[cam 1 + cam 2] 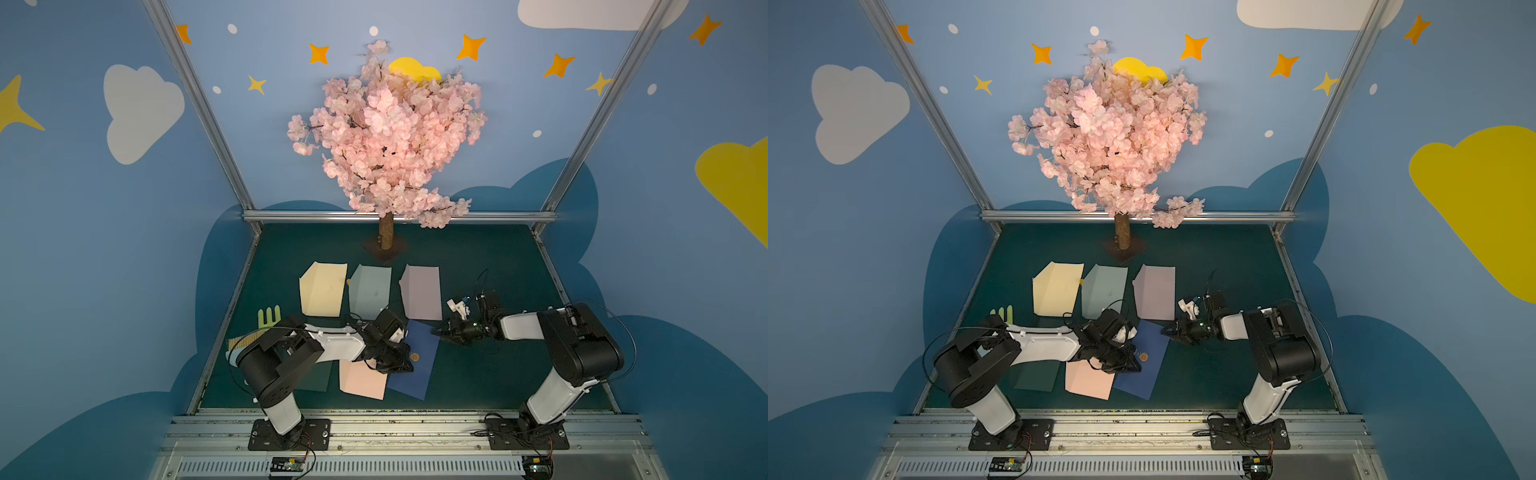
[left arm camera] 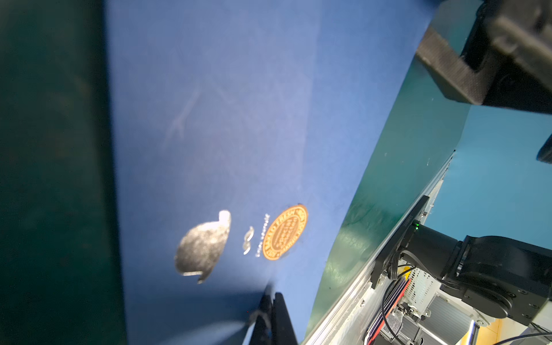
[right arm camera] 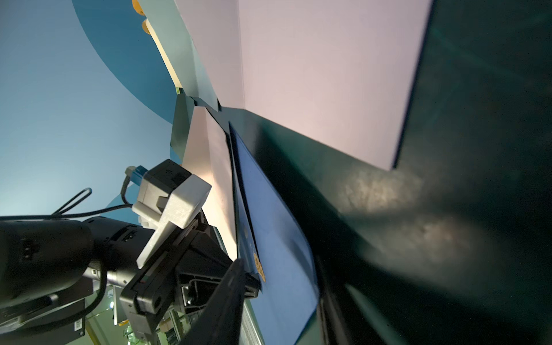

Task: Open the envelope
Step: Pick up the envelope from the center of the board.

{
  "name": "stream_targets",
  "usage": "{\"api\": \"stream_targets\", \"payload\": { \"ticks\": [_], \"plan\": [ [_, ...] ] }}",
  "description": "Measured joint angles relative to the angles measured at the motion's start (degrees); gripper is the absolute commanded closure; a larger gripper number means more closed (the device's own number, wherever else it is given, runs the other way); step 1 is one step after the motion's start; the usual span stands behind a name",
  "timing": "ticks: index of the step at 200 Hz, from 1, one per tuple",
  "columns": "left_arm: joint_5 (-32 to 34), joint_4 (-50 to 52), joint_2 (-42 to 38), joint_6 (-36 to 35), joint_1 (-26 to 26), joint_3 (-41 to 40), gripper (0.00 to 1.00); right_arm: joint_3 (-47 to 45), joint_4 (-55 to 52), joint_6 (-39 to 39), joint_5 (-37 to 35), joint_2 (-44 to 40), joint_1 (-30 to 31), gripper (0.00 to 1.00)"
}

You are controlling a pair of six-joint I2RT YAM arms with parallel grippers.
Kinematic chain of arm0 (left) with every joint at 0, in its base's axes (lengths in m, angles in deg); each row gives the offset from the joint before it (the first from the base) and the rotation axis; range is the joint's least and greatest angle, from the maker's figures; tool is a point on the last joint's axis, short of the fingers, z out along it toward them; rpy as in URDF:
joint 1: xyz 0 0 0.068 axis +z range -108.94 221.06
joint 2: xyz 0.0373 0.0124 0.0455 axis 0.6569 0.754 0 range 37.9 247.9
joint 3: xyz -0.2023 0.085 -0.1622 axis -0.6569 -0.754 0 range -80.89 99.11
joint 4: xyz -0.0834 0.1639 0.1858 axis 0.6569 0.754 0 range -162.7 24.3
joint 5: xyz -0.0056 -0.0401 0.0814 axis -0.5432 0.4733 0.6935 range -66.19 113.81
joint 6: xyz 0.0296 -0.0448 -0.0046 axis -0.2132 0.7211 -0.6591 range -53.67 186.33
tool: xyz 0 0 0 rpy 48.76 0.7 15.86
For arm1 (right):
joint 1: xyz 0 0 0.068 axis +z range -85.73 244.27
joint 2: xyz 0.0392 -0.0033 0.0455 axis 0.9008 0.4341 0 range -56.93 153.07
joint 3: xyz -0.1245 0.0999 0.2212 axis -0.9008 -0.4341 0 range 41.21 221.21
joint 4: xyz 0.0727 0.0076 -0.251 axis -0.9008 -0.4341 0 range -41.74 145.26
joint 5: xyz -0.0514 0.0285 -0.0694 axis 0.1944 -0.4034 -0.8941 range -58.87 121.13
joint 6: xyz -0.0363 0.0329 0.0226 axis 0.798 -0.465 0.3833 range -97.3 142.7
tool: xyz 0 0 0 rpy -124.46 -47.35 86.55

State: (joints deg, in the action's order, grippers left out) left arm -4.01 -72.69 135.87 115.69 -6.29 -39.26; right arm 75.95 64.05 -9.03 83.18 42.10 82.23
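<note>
**Item under task:** the dark blue envelope (image 1: 422,370) (image 1: 1150,370) lies flat on the tabletop (image 1: 490,374), near the front and about mid-width. It is a matte paper rectangle with crisp edges. Its long axis runs front to back, with the far end leaning slightly towards the robot's right. Its left long edge overlaps the pink envelope (image 1: 361,380).

**Surface:** a round copper-coloured seal (image 1: 414,356) (image 2: 285,231) sits near the middle of the width, about midway along. The left wrist view shows an embossed rim on the seal, with a silver foil hat shape (image 2: 204,246) and a small moustache mark just beside it. The paper there shows faint scuffs.

**Left hand** (image 1: 405,368) (image 2: 270,310): clenched, tips together and touching the blue paper just beside the seal. Whether any paper is pinched cannot be told.

**Right hand** (image 1: 435,331) (image 1: 1163,331): at the envelope's far right corner. In the right wrist view its dark fingers (image 3: 230,292) stand apart with the blue sheet (image 3: 277,239) between them, so it is released and not gripping.

**Surroundings:**
- The tabletop is dark green with a smooth, slightly shiny finish.
- Cream (image 1: 322,293), pale teal (image 1: 370,297) and lilac (image 1: 422,297) envelopes lie in a row farther back.
- A dark green envelope (image 1: 316,376) lies partly under the left arm.
- A pink blossom tree (image 1: 386,133) stands at the rear.
</note>
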Motion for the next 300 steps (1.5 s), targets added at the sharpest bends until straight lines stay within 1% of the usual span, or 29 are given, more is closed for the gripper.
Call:
{"api": "stream_targets", "payload": {
  "ticks": [26,64,86,115,141,155,185,222,267,286,300],
  "plan": [
    [-0.5,-0.1,0.4,0.0,0.1,0.3,0.97,0.0,-0.1,0.0,0.2,0.0,2.2,0.60],
    [-0.7,-0.3,0.5,0.0,0.1,0.3,0.97,-0.6,-0.6,-1.0,-0.1,-0.9,7.4,0.60],
    [-0.8,-0.4,0.7,0.0,0.1,0.3,0.97,-1.2,-0.4,-2.4,-0.4,-1.6,9.8,0.63],
    [-0.9,-0.5,0.7,0.0,0.1,0.3,0.97,-1.6,1.9,-5.5,-1.6,-1.6,12.4,0.76],
    [-0.9,-0.5,0.7,0.0,0.1,0.3,0.97,-1.7,4.4,-8.2,-2.7,-1.6,13.6,0.85],
    [-0.9,-0.5,0.7,0.0,0.1,0.3,0.97,-1.8,5.8,-9.6,-3.3,-1.6,14.0,0.88],
    [-0.9,-0.7,0.6,0.0,0.1,0.3,0.97,-2.0,7.3,-12.0,-4.9,-3.0,14.9,0.90],
    [-0.9,-1.9,0.4,0.6,0.1,-0.3,0.97,-1.8,7.3,-13.2,-7.2,-3.6,15.8,1.00],
    [0.0,-3.0,-0.2,1.4,-0.1,-1.0,0.97,-1.0,6.4,-13.3,-8.7,-3.6,16.3,1.00],
    [1.5,-1.8,-1.4,1.2,-0.3,-0.8,0.97,0.7,3.1,-12.2,-9.6,-4.5,16.5,1.00],
    [3.1,1.3,-4.2,0.5,-0.5,-0.2,0.97,2.9,-1.2,-10.3,-10.8,-6.9,16.7,1.00]
  ]
}}
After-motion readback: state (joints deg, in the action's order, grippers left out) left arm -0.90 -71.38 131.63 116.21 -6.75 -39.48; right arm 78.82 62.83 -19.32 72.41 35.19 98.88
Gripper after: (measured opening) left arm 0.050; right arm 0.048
